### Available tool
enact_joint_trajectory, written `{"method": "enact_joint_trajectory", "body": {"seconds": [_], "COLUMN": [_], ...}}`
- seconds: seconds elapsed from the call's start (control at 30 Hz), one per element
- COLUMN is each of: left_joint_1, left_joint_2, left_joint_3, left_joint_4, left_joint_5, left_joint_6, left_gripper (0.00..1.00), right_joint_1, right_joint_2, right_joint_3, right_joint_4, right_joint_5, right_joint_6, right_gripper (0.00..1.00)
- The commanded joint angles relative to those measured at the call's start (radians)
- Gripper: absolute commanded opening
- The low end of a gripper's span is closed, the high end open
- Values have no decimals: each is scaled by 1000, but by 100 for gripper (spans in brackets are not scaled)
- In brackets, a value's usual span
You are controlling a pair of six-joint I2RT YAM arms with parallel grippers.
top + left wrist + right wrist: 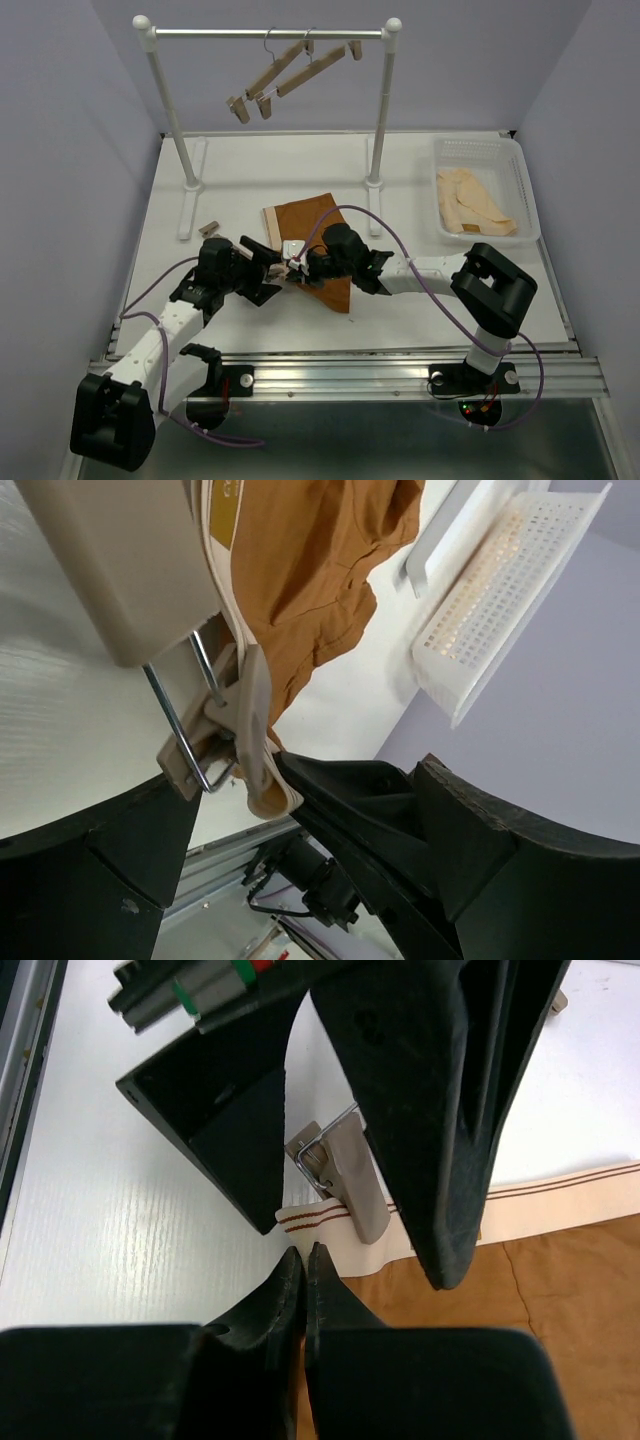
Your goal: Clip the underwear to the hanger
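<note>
The rust-brown underwear [318,232] lies flat mid-table, its tan waistband [560,1200] along its left side. The light-wood hanger lies on the table; its far clip end [208,229] shows left of my left gripper, and its bar [120,560] fills the top of the left wrist view. The hanger's near clip [352,1182] sits over the waistband corner [262,780]. My left gripper [272,262] is open, its fingers [440,1110] on either side of that clip. My right gripper [305,1252] is shut on the waistband edge just below the clip.
A white rack [268,33] at the back carries two more wooden hangers [290,68]. A white basket [480,145] at the right holds pale cream garments [472,205]. The two grippers meet tip to tip at the underwear's near-left corner.
</note>
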Motion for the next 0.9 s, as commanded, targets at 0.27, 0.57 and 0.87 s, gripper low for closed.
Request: {"method": "enact_joint_trajectory", "body": {"seconds": [0.27,0.57,0.87], "left_joint_1": [-2,30,38], "left_joint_2": [-167,-289,-369], "left_joint_3": [90,9,-18], "left_joint_4": [-300,-368,-417], "left_joint_5": [-172,-286,-401], "left_joint_6": [42,-24,-101], "left_gripper": [99,99,99], "right_joint_1": [13,13,13], "right_joint_2": [-59,-117,-168], "right_joint_3": [-15,-3,22], "right_joint_4": [-97,-165,-214], "right_joint_5": [-52,-69,-81], "right_joint_6": [-88,-99,-56], "right_gripper": [1,1,1]}}
